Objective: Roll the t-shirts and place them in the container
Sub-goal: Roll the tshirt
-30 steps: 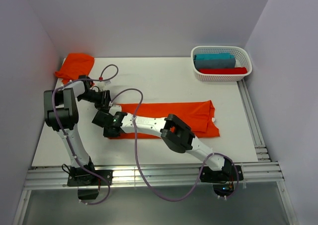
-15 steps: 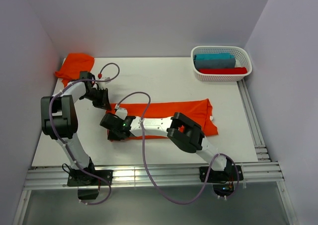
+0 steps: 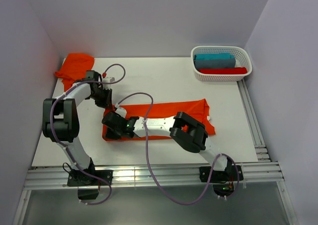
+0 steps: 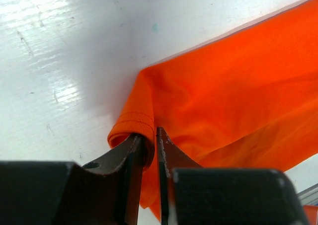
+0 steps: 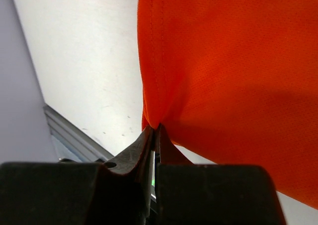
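Folded t-shirt (image 3: 169, 113) lies as long strip across tabletop (image 3: 164, 81) middle. Left gripper (image 4: 154, 135) closing on far-left corner hem, right gripper (image 5: 155, 130) clamped on near-left corner. Advice: lift both corners level, turn over together, roll tight, straight.

Open table (image 3: 164, 81) between t-shirt (image 3: 169, 109) and basket (image 3: 221, 77); left arm (image 3: 74, 92) and right arm (image 3: 159, 124) crowd the t-shirt's left end
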`<state>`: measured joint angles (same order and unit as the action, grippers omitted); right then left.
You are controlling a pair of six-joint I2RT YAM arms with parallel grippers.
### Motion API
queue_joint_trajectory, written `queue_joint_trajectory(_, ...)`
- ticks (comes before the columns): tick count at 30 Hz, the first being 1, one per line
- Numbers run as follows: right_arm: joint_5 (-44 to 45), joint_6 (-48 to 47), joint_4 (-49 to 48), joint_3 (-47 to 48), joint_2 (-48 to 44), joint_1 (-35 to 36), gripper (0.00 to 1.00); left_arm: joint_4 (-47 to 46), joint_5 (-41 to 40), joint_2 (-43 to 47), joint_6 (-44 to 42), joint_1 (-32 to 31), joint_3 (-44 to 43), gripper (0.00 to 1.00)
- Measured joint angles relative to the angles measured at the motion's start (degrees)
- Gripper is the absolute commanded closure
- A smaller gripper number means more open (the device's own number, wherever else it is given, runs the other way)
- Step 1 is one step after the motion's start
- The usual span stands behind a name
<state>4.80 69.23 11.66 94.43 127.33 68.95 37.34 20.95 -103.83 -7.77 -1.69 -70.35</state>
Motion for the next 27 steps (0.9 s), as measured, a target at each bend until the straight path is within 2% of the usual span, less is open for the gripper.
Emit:
queue_joint_trajectory(5,-0.2,0.7,-2.8,-0.8,-0.5,-0.7,0.99,-0.3,-1.3,0.0,0.2,-1.0,0.0,0.74)
queue_joint_trajectory(8,-0.1,1.0,-3.8,-2.2,-1.8,-1.3,0.99,-0.4,-1.8,0.0,0.2,-1.2,0.0,0.65)
queue_joint_trajectory(9,0.0,1.2,-4.0,-2.6,-2.2,-1.4,1.00,-0.4,-2.0,0.0,0.3,-1.2,0.0,0.60)
queue_joint_trajectory(18,0.3,3.3,-10.0,-10.4,-6.6,-1.9,1.00,0.5,-2.1,0.6,0.3,-1.2,-0.7,0.45)
queue_joint_trajectory(27,1.0,5.5,-14.7,-17.2,-7.7,-1.9,1.00,2.9,-1.5,0.6,-0.4,-1.2,-5.4,0.41)
